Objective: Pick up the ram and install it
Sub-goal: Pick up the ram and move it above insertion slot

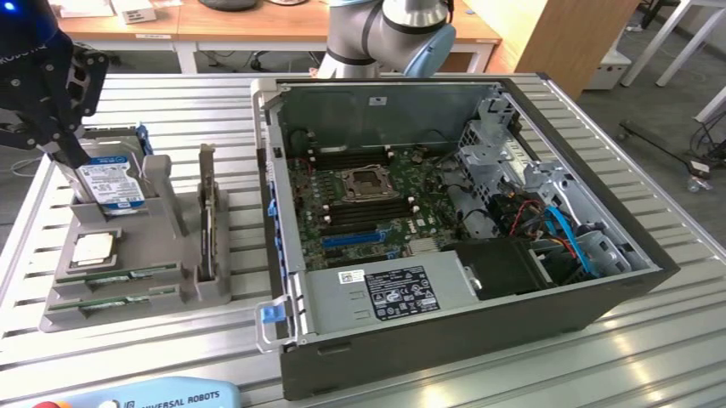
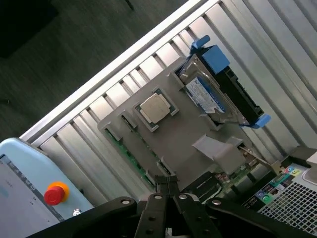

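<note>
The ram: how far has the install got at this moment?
Done: nothing that shows. The ram sticks lie in the gray tray, and the memory slots on the motherboard look empty. In hand: nothing; the gripper hovers over the tray, jaws shut with nothing between them. Left: both the pickup and the install.

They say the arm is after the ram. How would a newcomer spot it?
Find the open computer case; on the exterior view's left of it stands a grey holder of parts. At its end nearest the camera, just in front of the square silver chip, the ram lies in slots: two long, thin green sticks, unlike the upright hard drive and dark card.
</note>
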Robot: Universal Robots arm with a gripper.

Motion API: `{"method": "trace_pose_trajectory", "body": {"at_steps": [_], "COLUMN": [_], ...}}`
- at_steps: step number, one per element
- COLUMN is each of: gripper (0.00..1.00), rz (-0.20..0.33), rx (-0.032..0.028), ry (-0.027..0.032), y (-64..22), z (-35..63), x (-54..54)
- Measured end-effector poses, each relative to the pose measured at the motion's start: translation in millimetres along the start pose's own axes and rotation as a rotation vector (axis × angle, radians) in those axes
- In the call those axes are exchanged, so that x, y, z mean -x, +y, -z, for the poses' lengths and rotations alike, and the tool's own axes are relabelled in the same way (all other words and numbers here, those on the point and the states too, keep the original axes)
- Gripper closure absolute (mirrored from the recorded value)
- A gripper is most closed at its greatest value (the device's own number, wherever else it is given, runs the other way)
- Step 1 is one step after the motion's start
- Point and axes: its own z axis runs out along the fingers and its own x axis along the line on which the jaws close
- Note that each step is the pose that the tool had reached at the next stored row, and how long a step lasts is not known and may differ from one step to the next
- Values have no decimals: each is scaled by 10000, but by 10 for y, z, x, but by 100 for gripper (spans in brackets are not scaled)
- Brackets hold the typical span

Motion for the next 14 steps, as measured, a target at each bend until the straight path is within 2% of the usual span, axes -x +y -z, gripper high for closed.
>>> {"method": "trace_pose_trajectory", "body": {"at_steps": [14], "gripper": [90], "rz": [2393], "rx": [57], "ry": [84], "y": [0], "z": [-9], "x": [0]}}
